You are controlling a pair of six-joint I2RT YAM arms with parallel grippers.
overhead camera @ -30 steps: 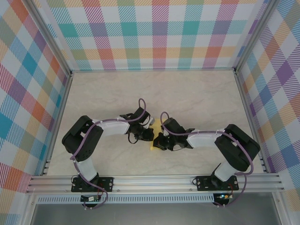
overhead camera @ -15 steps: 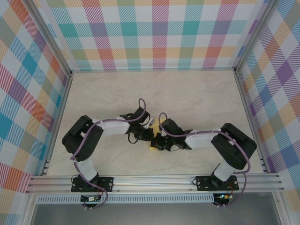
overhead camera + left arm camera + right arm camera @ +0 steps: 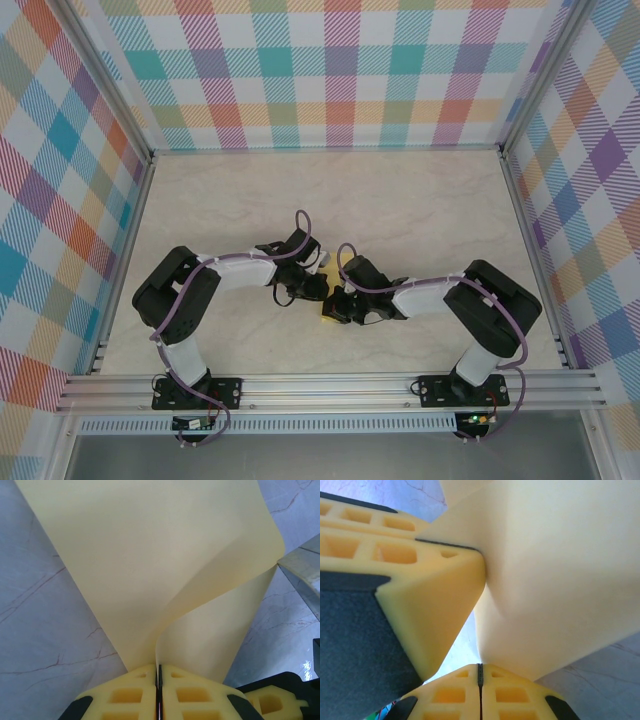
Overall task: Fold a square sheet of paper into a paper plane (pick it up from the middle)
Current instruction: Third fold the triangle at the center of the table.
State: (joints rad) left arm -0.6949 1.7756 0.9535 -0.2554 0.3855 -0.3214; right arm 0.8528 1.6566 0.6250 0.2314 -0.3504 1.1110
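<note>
Here, both arms bend inward and meet over the marble-patterned table [image 3: 420, 210], a little toward its near edge, with plaid walls [image 3: 330, 80] on three sides. The left claw [image 3: 159, 674] is clamped on the yellow sheet of paper [image 3: 150, 555]. Its two foam fingers [image 3: 125, 695] are pressed together, and an edge of the sheet is pinched in the seam between them. From there the paper spreads away in a broad sweep, with one layer bowing over another (the bend looks soft and rounded rather than pressed flat). The right claw [image 3: 480, 672] is also closed on the paper, and the sheet's lower edge runs down into the line where its fingertips meet. In that wrist view the paper [image 3: 560, 580] fills the right side. One of the left claw's foam fingers [image 3: 430, 595] sits just beside it at the left, its corner touching the sheet. From above, the two claws [image 3: 314, 288] [image 3: 342, 303] are close together, tip to tip, and a small yellow patch of the paper [image 3: 326, 318] shows under them. From that height I cannot tell whether that patch touches the table.
</note>
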